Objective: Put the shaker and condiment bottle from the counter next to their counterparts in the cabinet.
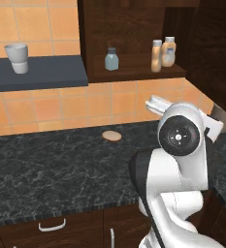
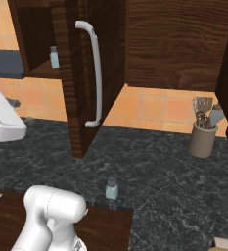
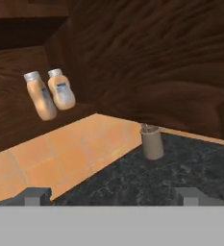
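In the hand view my gripper [image 3: 113, 194] is open, with nothing between its two dark fingertips [image 3: 36, 194]. It hangs high over the counter [image 3: 190, 163], just below and close to the cabinet [image 1: 134, 29] shelf. On that shelf the slim condiment bottle [image 3: 40, 96] [image 1: 156, 55] stands close beside its wider, labelled counterpart [image 3: 61, 89] [image 1: 169, 51]. A blue-grey shaker [image 1: 111, 59] [image 2: 54, 57] stands further left on the same shelf. A second shaker [image 2: 112, 188] stands upright on the counter [image 2: 159, 166] near its front edge.
The cabinet door [image 2: 86, 73] with its white handle [image 2: 95, 73] hangs open over the counter. A utensil holder [image 2: 203, 135] [image 3: 152, 141] stands by the back wall. A flat tan disc [image 1: 112, 136] lies on the counter. A whitish cup [image 1: 17, 58] sits on the grey-blue wall shelf [image 1: 41, 72].
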{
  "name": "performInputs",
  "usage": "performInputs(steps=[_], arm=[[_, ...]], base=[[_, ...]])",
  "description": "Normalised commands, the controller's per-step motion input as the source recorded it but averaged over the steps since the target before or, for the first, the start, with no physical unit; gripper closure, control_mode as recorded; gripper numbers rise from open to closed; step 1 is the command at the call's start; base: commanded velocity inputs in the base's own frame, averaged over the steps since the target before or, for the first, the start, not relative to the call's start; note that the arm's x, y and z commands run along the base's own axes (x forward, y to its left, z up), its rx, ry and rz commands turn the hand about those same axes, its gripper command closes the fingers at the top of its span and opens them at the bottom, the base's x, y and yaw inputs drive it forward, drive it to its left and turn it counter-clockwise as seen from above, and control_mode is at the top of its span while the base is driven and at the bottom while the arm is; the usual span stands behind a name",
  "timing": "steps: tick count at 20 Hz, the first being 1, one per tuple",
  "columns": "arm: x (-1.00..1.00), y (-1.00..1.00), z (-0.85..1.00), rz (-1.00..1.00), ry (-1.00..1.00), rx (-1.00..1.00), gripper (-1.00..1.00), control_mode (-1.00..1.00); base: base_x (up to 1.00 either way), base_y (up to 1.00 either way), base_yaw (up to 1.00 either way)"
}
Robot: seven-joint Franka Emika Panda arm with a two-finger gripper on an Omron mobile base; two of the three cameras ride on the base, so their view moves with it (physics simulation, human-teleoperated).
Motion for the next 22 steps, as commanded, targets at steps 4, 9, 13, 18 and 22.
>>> performInputs(steps=[4,9,13,18,22], arm=[[-0.90,-0.08,-0.78,-0.28,0.00,0.00,-1.00,-1.00],[-0.45,-0.31,-0.75,-0.24,0.00,0.03,-1.00,-1.00],[-0.09,-0.38,-0.97,-0.21,0.00,0.02,-1.00,-1.00],[-0.15,-0.31,-0.97,-0.11,0.03,0.01,-1.00,-1.00],[-0.03,-0.49,-0.89,-0.04,0.00,0.03,-1.00,-1.00]], base=[[0.00,0.00,0.00],[0.00,0.00,0.00],[0.00,0.00,0.00],[0.00,0.00,0.00],[0.00,0.00,0.00]])
